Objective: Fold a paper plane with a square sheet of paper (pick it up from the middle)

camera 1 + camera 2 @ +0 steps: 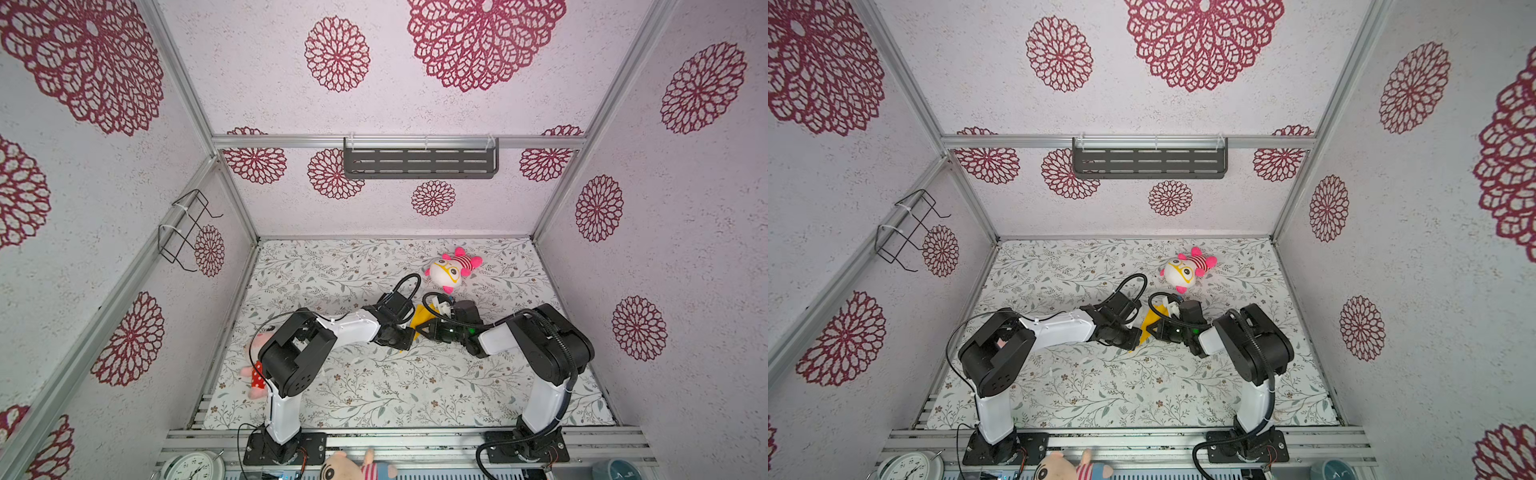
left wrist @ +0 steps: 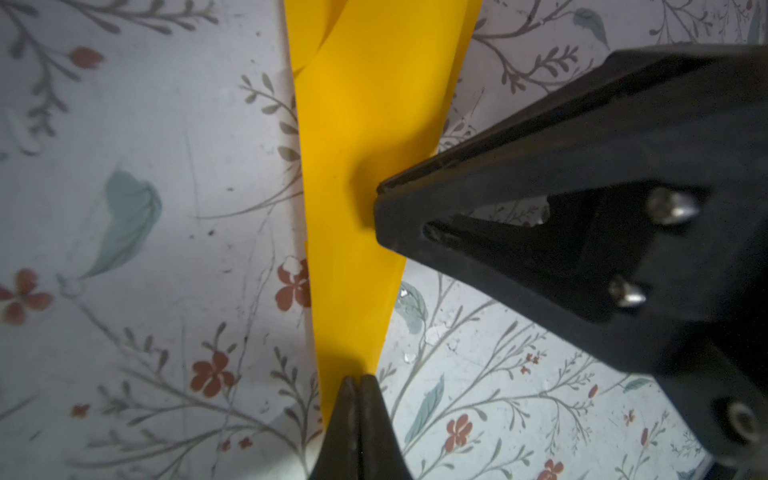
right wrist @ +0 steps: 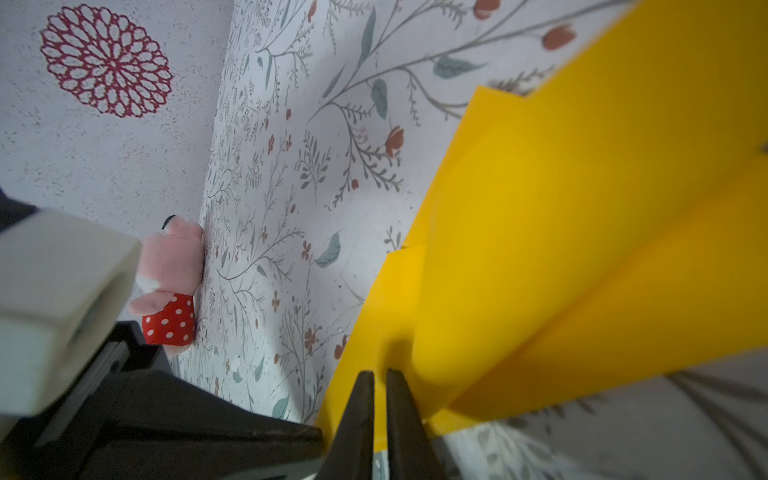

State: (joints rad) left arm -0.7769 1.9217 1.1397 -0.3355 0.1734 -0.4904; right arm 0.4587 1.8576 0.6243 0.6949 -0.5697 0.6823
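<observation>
Yellow-orange paper plane [image 1: 423,318] lies over the middle of the tabletop [image 1: 374,395] in both top views. It is caught between the left gripper [image 1: 405,341] and the right gripper [image 1: 419,328], near the pink-and-white plush toy [image 1: 451,270], and they hide most of it, so its shape is unclear from above. In the left wrist view the paper is not a flat square: it tapers to a narrow tip. The left fingers [image 2: 345,415] are pressed together on that tip, while the right gripper's tips clamp one long edge partway up. In the right wrist view overlapping flaps show, and the right fingers [image 3: 361,415] stand a sliver apart with yellow between them. On this showing the main folds look done; sharpening the centre crease, spreading the wings and setting it down seem left.
</observation>
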